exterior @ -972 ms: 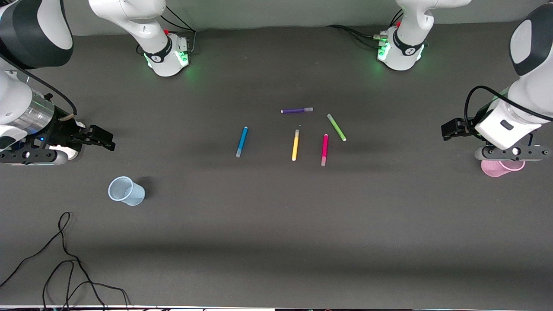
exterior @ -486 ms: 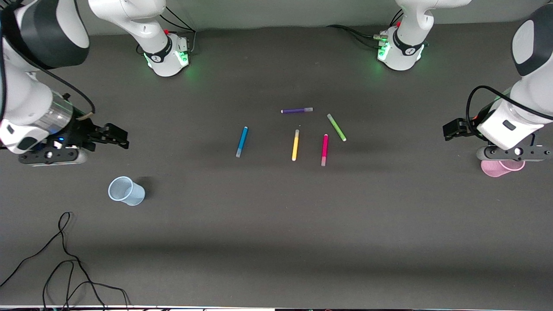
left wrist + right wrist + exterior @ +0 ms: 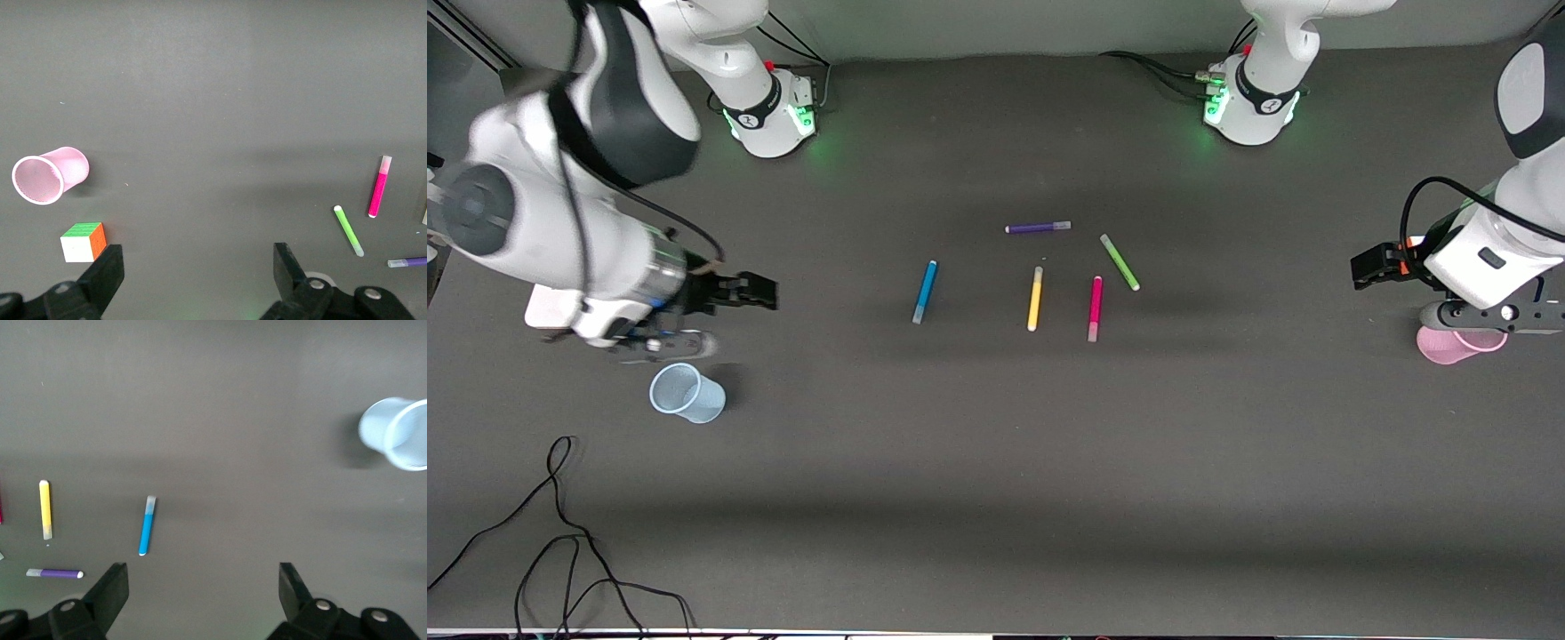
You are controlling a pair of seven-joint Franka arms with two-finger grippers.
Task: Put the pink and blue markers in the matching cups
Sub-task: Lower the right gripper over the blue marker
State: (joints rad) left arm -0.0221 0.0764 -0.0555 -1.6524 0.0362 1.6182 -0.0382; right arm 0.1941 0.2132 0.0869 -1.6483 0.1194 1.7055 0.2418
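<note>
Jaws spread and empty, the right gripper (image 3: 760,292) hangs between blue cup (image 3: 686,393) and blue marker (image 3: 925,292), seemingly heading for it; the left gripper (image 3: 1368,267), likewise spread, waits over the pink cup (image 3: 1449,346), pink marker (image 3: 1095,308) well off.

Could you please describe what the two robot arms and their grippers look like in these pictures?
Both arms have glossy white shells with dark grey bands at the joints, and white bases lit green. The right gripper and left gripper have black two-finger jaws on black mounts. A black cable loops along each wrist, and the right wrist carries a shiny silver collar.
</note>
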